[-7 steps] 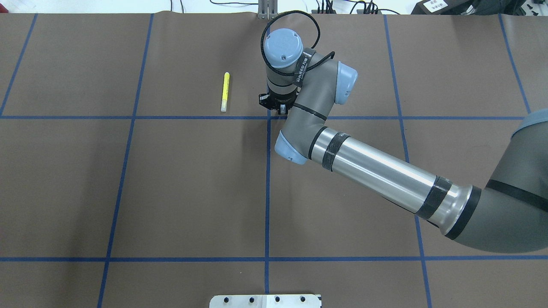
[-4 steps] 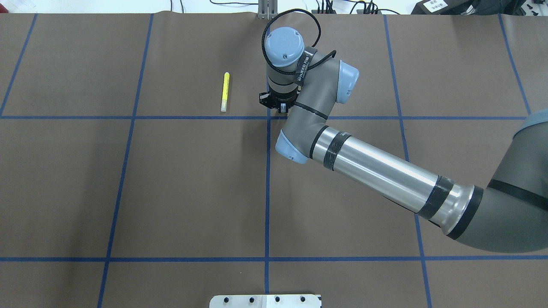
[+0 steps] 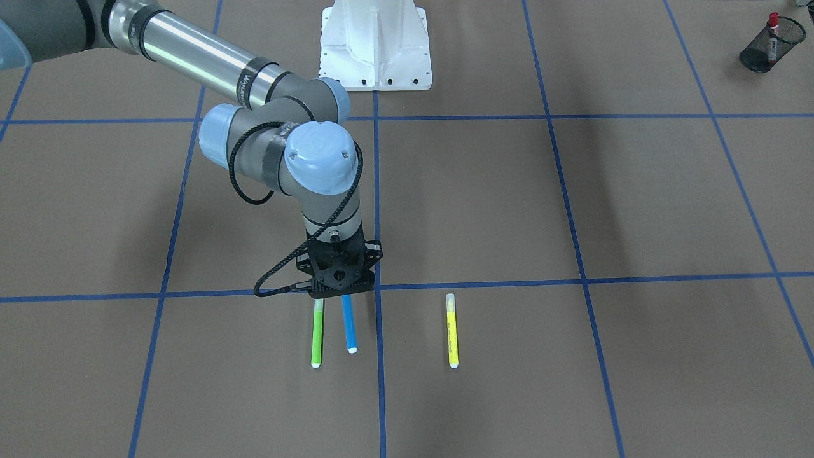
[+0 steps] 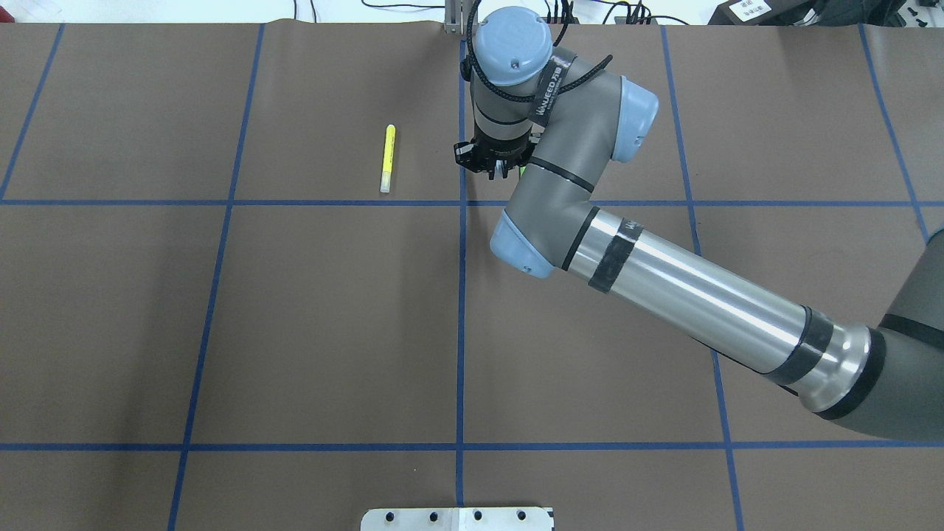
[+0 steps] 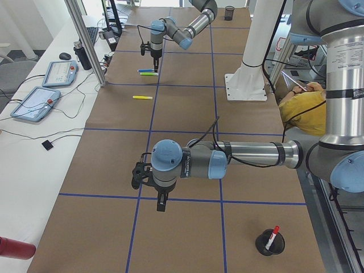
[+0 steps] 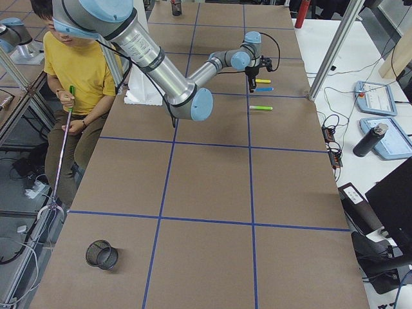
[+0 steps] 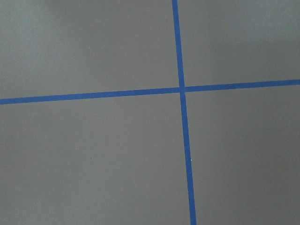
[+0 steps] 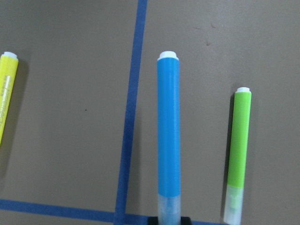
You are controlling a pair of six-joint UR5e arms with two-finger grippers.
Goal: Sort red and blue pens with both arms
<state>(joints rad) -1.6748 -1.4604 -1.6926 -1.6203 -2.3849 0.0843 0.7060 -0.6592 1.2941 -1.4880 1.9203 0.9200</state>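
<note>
Clenched in right end effector [image 3: 341,292]: sky-blue pen [image 3: 349,327], gripped at clear cap end, white tip pointing away from robot, just beside lime-green pen [image 3: 317,337] on tabletop [image 3: 572,191]. Left end effector [image 5: 161,203] empty; cannot tell whether open or closed. Standing in mesh cup [image 3: 760,54], well apart: red marker [image 3: 772,25].

Brown tabletop [image 3: 572,191] gridded with blue tape lines [image 3: 559,117]. Lying flat on it, well apart: lime-green pen [image 3: 317,334], yellow pen [image 3: 452,331]. Standing near one corner: black mesh cup [image 3: 757,57].

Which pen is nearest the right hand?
The sky-blue pen, the middle one, its end in the right hand; green pen and yellow pen flank it.
</note>
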